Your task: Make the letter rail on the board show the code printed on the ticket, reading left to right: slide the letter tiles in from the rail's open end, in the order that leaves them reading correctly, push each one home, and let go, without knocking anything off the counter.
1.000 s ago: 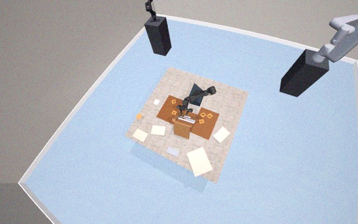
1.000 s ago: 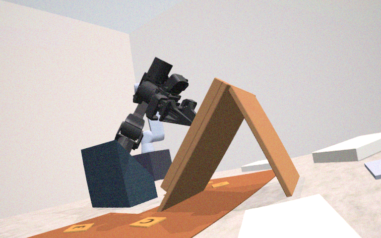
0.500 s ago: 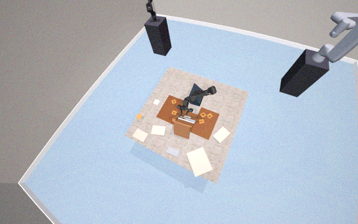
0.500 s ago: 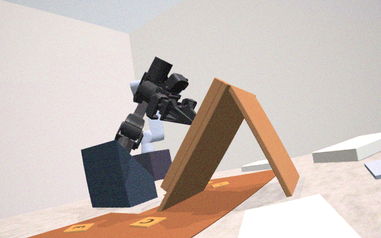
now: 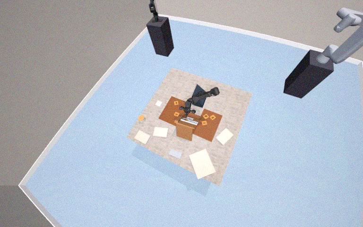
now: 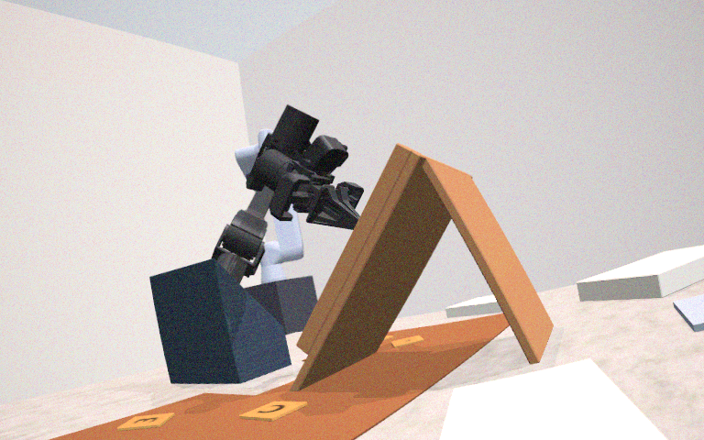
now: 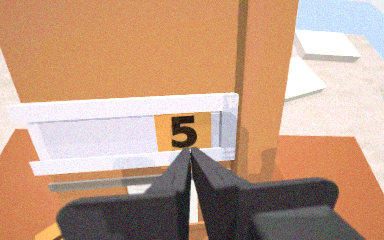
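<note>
The tilted wooden board (image 5: 184, 131) (image 6: 363, 280) (image 7: 120, 50) carries a white letter rail (image 7: 125, 103). An orange tile marked 5 (image 7: 205, 131) sits upright between the rail's strips near the right end, with a small gap to the end block. The rail left of it shows no tile. My gripper (image 7: 189, 152) (image 6: 357, 226) is shut and empty, its tips just below the tile in the wrist view; whether they touch the rail is unclear. The ticket (image 7: 137, 190) is mostly behind my fingers, its print hidden. Loose tiles (image 5: 176, 102) (image 5: 204, 122) (image 6: 273, 415) lie either side of the board.
The loose tiles lie on a brown mat (image 5: 166, 115) (image 6: 441, 357). Several pale blocks (image 5: 160, 132) (image 5: 224, 136) (image 5: 202, 163) lie around the board. An orange round object (image 5: 141, 117) stands near the counter's left edge. A dark blue block (image 6: 192, 326) is at the arm's base.
</note>
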### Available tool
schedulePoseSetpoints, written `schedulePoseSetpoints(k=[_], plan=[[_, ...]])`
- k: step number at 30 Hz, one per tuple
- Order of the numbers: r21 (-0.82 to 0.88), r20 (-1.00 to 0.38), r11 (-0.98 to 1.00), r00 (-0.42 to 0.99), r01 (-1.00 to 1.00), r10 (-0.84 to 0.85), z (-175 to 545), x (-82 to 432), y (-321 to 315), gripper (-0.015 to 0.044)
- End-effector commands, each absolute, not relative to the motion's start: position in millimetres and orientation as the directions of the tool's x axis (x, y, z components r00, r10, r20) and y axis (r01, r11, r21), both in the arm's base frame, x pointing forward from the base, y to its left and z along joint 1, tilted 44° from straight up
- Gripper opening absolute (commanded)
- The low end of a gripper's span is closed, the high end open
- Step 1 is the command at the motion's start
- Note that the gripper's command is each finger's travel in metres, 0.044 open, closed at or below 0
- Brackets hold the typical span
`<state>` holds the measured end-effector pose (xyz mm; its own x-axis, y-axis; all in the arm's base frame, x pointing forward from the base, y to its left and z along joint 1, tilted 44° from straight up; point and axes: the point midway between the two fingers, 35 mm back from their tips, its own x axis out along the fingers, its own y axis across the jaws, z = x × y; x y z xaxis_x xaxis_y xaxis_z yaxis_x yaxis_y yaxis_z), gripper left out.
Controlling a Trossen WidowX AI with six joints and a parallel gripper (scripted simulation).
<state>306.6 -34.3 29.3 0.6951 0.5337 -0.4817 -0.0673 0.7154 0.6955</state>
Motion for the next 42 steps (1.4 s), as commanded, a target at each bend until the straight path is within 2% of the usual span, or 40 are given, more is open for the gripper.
schedulePoseSetpoints(k=[1, 5, 11, 19, 42], plan=[[0.695, -0.486, 0.716, 0.691, -0.065, 0.535, 29, 307, -34, 0.0], [0.687, -0.566, 0.725, 0.599, -0.037, 0.567, 27, 319, -33, 0.0], [0.675, -0.67, 0.737, 0.39, -0.033, 0.631, 33, 332, -24, 0.0], [0.693, -0.711, 0.716, 0.086, -0.08, 0.698, 58, 333, -6, 0.0], [0.694, -0.711, 0.715, 0.079, -0.081, 0.699, 58, 338, -4, 0.0]])
